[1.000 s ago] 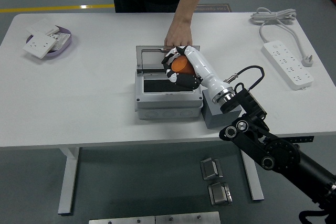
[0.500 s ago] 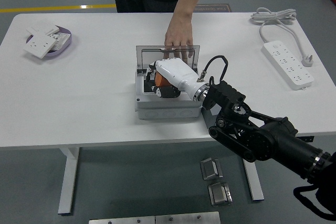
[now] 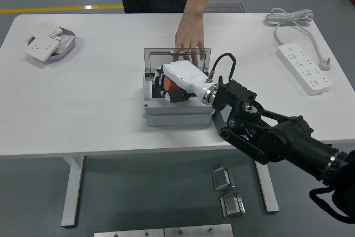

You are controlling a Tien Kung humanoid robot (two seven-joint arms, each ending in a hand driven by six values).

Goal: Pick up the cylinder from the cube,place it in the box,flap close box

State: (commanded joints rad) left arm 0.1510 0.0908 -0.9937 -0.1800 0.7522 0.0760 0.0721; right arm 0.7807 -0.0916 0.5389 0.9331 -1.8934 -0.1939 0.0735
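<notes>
I'm on the placing step: my right hand [image 3: 173, 84] is down inside the box [image 3: 177, 112] with the cylinder [image 3: 168, 84], the orange thing, not yet let go as far as I can judge. The white back of the hand covers most of it; only a bit of orange shows at the hand's left side, with dark fingers [image 3: 173, 96] curled under and around it. So the hand is closed on the cylinder, narrow, no spread. I can't tell if the cylinder already rests on the box floor.

Next move, my guess: open the fingers, lift the hand straight up clear of the box walls, then go for the lid [image 3: 176, 54]. The lid stands upright at the box's far edge, clear plastic. A person's hand [image 3: 188, 33] reaches in from the far side and rests its fingers on the lid's top edge, looks like holding it up. Closing will need that hand out of the way, or the lid pushed forward and down over the box once my hand is out.

The cube is mostly hidden behind my forearm, just right of the box; I leave it unmarked. Left arm is not in view.

Elsewhere: power strip [image 3: 304, 67] far right, bowl [image 3: 67, 50] of white parts far left, both well apart from the work.
</notes>
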